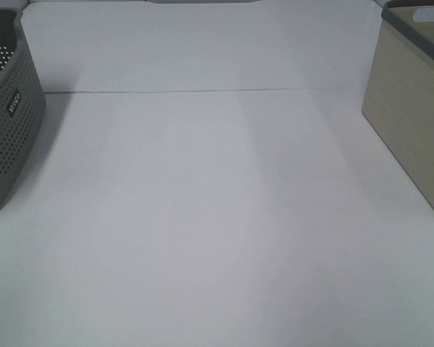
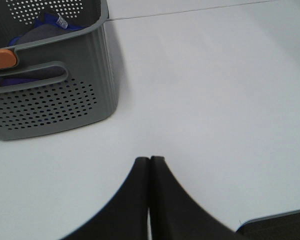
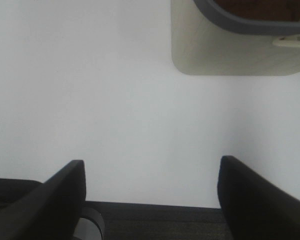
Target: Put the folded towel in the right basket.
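The right basket (image 1: pixel 412 123) is beige with a grey rim and stands at the table's right edge. It also shows in the right wrist view (image 3: pixel 230 50), where something dark reddish-brown (image 3: pixel 250 7) lies inside; I cannot tell what it is. No folded towel shows on the table. My right gripper (image 3: pixel 152 161) is open and empty, high over the table's front edge, short of the beige basket. My left gripper (image 2: pixel 150 159) is shut and empty over bare table near the grey basket. Neither gripper shows in the exterior view.
A grey perforated basket (image 1: pixel 11 116) stands at the left edge. In the left wrist view it (image 2: pixel 55 105) holds blue and grey cloth (image 2: pixel 45 25), with an orange piece (image 2: pixel 1 59) at its rim. The white table (image 1: pixel 217 217) has a seam across its far part.
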Controlling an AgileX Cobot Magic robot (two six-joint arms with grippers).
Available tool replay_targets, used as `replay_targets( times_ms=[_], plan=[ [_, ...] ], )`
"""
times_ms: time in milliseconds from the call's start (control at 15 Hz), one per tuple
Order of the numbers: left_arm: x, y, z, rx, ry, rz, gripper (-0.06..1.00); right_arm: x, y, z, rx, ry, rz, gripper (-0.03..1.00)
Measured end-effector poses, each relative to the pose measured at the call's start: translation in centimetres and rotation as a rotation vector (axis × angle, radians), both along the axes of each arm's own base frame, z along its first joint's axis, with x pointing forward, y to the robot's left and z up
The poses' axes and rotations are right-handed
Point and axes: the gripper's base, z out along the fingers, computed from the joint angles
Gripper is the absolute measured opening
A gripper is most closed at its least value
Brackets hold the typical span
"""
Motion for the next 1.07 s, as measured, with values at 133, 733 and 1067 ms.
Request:
replay_targets(
  times_ms=[133, 733, 1067],
  plan=[
    [0.0, 0.0, 0.0, 0.0, 0.0, 0.0, 0.0, -3.1, -0.3, -1.3, 0.002, -0.038, 0.002, 0.72],
    [0.0, 0.0, 0.0, 0.0, 0.0, 0.0, 0.0, -14.1, -0.5, -7.7, 0.145, -0.446, 0.072, 0.72],
    [0.0, 0.0, 0.0, 0.0, 0.0, 0.0, 0.0, -13.6, 0.4, -9.2, 0.155, -0.426, 0.182, 0.72]
  ],
)
